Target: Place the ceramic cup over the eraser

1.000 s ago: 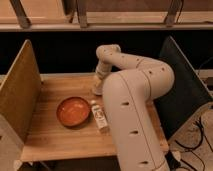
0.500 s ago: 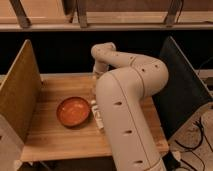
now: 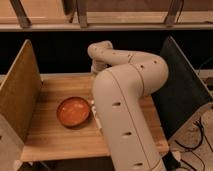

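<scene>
My white arm (image 3: 125, 100) fills the middle of the camera view and bends back over the far part of the wooden table (image 3: 55, 140). My gripper (image 3: 96, 68) is at the arm's far end, well above the back of the table, mostly covered by the arm. The ceramic cup and the eraser are hidden or out of view.
An orange bowl (image 3: 73, 111) sits on the table left of the arm. A sliver of a white labelled bottle (image 3: 95, 111) shows between the bowl and the arm. A tan panel (image 3: 17, 87) stands on the left and a dark panel (image 3: 182, 85) on the right.
The arm has swung further left and toward the camera. It now covers most of the bottle and the table's right side. The gripper end has shifted a little left along the table's back.
</scene>
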Robot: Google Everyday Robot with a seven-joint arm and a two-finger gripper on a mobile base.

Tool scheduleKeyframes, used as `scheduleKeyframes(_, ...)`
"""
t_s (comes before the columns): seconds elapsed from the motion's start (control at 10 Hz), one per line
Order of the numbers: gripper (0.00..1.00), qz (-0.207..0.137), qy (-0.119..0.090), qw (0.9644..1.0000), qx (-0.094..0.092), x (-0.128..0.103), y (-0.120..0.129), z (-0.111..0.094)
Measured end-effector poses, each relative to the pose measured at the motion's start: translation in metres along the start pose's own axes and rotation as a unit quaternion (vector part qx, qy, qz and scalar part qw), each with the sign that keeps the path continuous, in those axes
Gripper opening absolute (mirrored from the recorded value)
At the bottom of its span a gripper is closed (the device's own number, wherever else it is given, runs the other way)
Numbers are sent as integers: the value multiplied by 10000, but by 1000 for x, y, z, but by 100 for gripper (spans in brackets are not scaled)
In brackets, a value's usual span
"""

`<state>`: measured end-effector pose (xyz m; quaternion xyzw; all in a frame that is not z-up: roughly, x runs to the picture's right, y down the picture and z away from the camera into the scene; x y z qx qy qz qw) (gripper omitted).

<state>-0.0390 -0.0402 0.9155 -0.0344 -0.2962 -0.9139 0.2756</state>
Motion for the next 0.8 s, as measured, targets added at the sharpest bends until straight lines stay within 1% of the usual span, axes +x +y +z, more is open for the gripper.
scheduleKeyframes(0.3, 80, 196, -85, 9995, -227, -14, 5, -13)
scheduleKeyframes(0.5, 80, 359, -83, 9983, -447, -24, 9, -28)
scheduleKeyframes(0.6, 80, 435, -44, 9973, -585, -29, 12, -40)
scheduleKeyframes(0.8, 80, 594, 93, 9951, -789, -35, 11, -60)
